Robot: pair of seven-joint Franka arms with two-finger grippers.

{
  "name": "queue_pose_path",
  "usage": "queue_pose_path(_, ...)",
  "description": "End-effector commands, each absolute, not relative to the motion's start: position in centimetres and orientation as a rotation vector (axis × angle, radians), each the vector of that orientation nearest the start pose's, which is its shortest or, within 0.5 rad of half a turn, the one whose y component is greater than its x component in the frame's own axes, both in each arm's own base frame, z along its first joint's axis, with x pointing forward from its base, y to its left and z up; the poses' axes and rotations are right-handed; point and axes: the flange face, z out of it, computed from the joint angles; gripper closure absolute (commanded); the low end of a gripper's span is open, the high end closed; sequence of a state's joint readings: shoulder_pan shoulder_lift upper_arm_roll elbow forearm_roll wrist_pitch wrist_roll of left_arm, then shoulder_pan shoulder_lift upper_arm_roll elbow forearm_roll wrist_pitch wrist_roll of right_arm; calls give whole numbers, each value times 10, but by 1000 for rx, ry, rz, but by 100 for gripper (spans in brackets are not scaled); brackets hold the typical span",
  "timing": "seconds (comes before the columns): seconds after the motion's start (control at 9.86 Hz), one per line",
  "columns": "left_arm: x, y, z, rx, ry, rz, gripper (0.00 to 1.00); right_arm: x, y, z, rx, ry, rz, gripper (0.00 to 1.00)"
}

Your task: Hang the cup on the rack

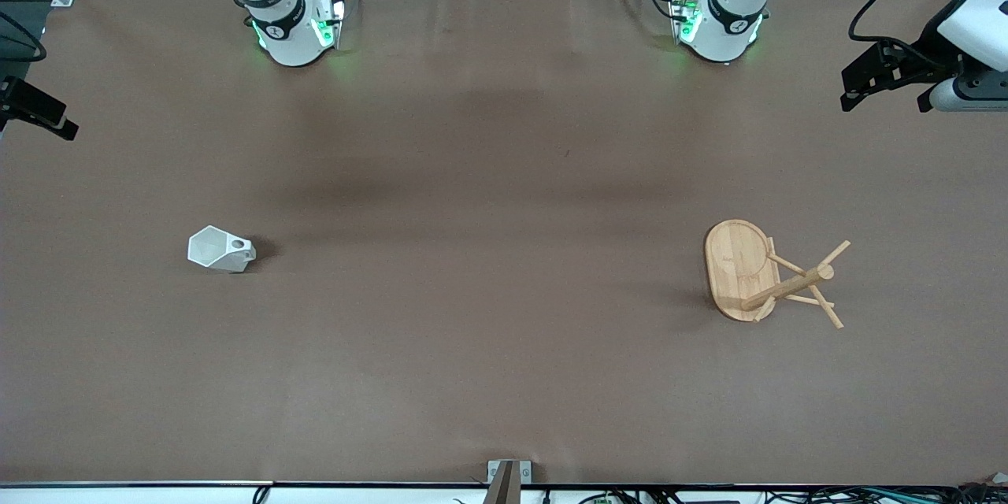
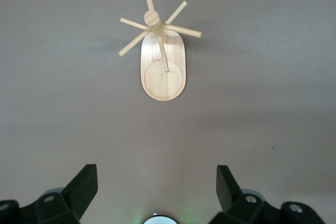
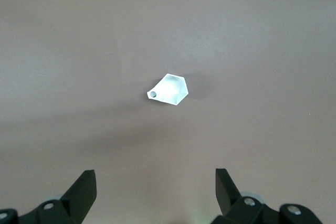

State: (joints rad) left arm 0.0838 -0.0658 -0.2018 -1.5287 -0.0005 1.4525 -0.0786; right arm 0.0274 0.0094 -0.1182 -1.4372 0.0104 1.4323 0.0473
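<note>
The white faceted cup rests on the brown table toward the right arm's end, its pierced handle pointing at the table's middle. In the right wrist view the cup lies well ahead of my right gripper, which hangs high above it, open and empty. The wooden rack stands toward the left arm's end, its thin pegs spreading from the central post. My left gripper is raised over the table short of the rack, open with nothing between its fingers. Both hands show only at the front view's side edges.
The two arm bases stand at the table's edge farthest from the front camera. A small metal bracket sits at the edge nearest that camera. Brown table surface stretches between cup and rack.
</note>
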Motion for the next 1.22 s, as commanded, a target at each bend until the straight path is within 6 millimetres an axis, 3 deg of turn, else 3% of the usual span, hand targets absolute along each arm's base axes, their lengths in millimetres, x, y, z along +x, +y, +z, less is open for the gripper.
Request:
queue_pose_path(0.0,517,-66,655,-3126,47,67,0,537,-49,670,-3131,201,17,0)
queue_pose_path(0.51,520,-65,650,-3135,54,83,0,536,-54,666,-3128,218,33,0)
queue_pose_path(0.61,520,-65,650,-3135,61,86,0,539,-55,650,-3127,220,64,0)
queue_pose_path(0.71,521,-66,649,-3135,80,91,0,545,-58,623,-3126,225,86,0)
queue_pose_path(0.91,522,-66,648,-3136,85,91,0,561,-62,544,-3141,191,92,0)
queue_pose_path(1.12,522,-66,648,-3136,90,93,0,577,-65,480,-3150,164,146,0)
